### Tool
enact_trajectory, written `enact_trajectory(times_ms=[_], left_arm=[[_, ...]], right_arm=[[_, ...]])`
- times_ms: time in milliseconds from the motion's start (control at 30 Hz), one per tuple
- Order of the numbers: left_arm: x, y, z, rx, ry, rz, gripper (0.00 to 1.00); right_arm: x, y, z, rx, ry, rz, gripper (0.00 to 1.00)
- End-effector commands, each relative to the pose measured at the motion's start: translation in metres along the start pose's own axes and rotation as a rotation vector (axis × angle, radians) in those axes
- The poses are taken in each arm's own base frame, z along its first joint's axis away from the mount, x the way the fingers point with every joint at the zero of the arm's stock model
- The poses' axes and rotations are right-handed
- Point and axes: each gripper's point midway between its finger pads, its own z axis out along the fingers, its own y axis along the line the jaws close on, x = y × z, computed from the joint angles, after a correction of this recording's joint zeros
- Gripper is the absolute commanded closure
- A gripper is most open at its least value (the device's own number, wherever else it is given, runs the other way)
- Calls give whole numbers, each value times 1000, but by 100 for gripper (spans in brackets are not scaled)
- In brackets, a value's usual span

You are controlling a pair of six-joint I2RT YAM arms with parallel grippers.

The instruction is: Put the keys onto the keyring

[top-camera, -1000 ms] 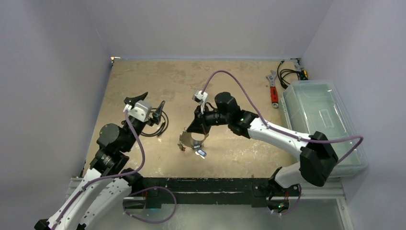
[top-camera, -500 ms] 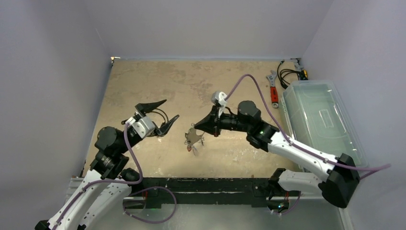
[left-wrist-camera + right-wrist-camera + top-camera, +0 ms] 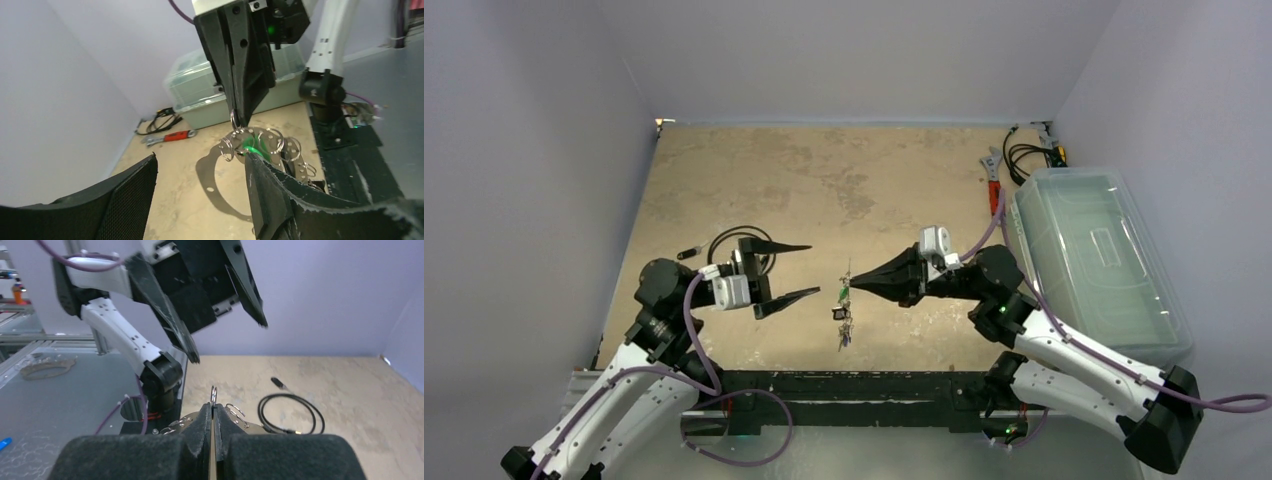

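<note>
- Keyring [image 3: 255,136] hangs in the air between the two arms, clamped at a small loop on its top edge by the closed right gripper [image 3: 851,283].
- Keys [image 3: 842,318] dangle in a bunch under it, above the table [image 3: 824,180]; one green head shows in the left wrist view.
- Left gripper [image 3: 813,268] is spread wide and empty, pointing at the bunch, close but not touching.
- Black cable loop [image 3: 736,243] lies behind the left gripper.
- Red-handled wrench [image 3: 996,195] and clear bin [image 3: 1094,250] are at far right.

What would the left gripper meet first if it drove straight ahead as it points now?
Most likely the keyring with its keys, hanging from the shut right gripper. It lies just ahead of the open left gripper, near one jaw's line; depth is hard to judge.
</note>
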Motion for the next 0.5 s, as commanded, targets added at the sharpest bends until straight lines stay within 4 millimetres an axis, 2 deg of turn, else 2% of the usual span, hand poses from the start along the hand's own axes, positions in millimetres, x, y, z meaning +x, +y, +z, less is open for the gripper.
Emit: enact_trajectory(times_ms=[0,167,367,467], left_arm=[[-12,-27,6,175,-76,-44,37],[-9,-39,9,243,-88,-90,41],[-7,-40,12,241,-89,-129,42],[-6,-41,14,239,-98,-147,48]], right_arm=[[-43,27,-5,-123,-163,-132,100],[-54,41,-8,-193,-210,-163,100],[-66,41,-4,-211,-239,-188,100],[-70,41,-3,-211,-255,-200,100]])
